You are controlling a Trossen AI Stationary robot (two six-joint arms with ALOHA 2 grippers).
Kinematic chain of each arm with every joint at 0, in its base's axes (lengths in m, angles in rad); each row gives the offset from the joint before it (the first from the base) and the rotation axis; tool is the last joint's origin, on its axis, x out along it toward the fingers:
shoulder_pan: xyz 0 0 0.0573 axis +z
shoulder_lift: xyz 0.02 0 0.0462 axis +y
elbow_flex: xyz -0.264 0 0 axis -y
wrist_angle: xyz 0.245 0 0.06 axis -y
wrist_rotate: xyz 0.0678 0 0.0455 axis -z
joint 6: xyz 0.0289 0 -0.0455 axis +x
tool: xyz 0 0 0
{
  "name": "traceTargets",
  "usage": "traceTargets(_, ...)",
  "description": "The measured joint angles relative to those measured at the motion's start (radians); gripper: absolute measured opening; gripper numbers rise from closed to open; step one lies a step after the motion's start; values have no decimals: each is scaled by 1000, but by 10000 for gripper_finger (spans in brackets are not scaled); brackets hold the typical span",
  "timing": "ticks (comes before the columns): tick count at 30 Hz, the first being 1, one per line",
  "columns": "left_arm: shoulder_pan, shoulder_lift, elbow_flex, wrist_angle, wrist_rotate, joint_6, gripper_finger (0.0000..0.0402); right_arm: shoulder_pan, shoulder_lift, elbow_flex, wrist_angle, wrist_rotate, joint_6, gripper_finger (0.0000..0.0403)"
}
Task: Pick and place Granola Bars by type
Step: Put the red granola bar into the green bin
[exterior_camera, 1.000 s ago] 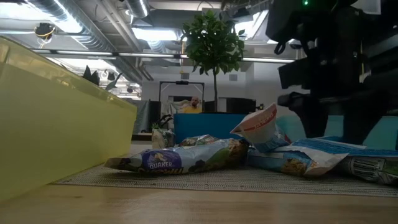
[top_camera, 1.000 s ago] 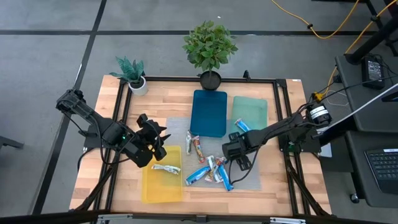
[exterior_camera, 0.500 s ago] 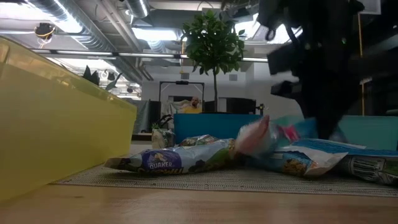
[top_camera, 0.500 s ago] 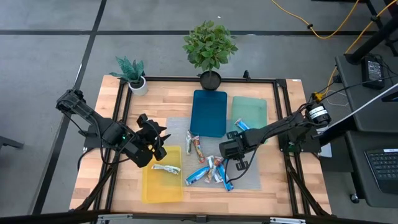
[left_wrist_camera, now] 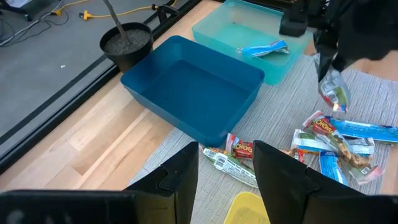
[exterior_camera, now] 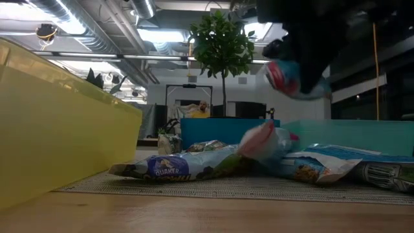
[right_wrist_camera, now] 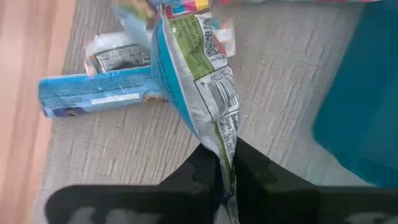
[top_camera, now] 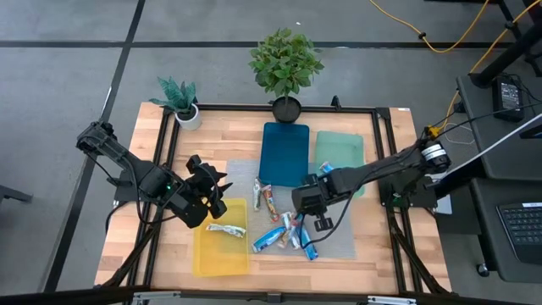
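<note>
Several granola bars [top_camera: 286, 233] in blue and silver wrappers lie in a loose pile on the grey mat [top_camera: 339, 246]. My right gripper [top_camera: 306, 203] hovers over the pile, shut on one silver-and-blue bar [right_wrist_camera: 196, 68] that hangs under it. One more bar [top_camera: 225, 229] lies in the yellow tray [top_camera: 212, 258], and a blue one [left_wrist_camera: 264, 48] in the teal tray [top_camera: 343, 148]. My left gripper [left_wrist_camera: 227, 180] stands open above the yellow tray's far corner, nothing between its fingers. My right gripper pinches the bar's flat end seam [right_wrist_camera: 227, 146] between its two fingers [right_wrist_camera: 202, 171]. The fingers point down from above. The bar hangs below them, tilted, lifted clear of the mat and the other bars [exterior_camera: 294, 77].
The blue tray [top_camera: 284, 152] sits beyond the mat, between the pile and a potted plant [top_camera: 286, 63]. A smaller plant [top_camera: 179, 102] stands at the far left corner. A black frame [top_camera: 385, 169] runs around the table top.
My right gripper has risen from the pile and gone a little toward the table's left edge, taking one bar with it. That bar is now lifted clear and hangs from the fingers. A bar beside it in the pile has shifted.
</note>
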Motion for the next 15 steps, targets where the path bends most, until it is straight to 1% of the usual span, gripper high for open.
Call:
traceTargets(4,0,0,0,0,9,21,143,-18,-49,27,-49,7,56,26)
traceTargets(7,0,0,0,0,13,26,143,-32,-120,31,-66,31,102,25)
traceTargets(11,0,0,0,0,14,26,143,-51,-248,31,-84,87,187,39)
traceTargets(15,0,0,0,0,15,26,143,-67,-397,31,-100,138,287,43)
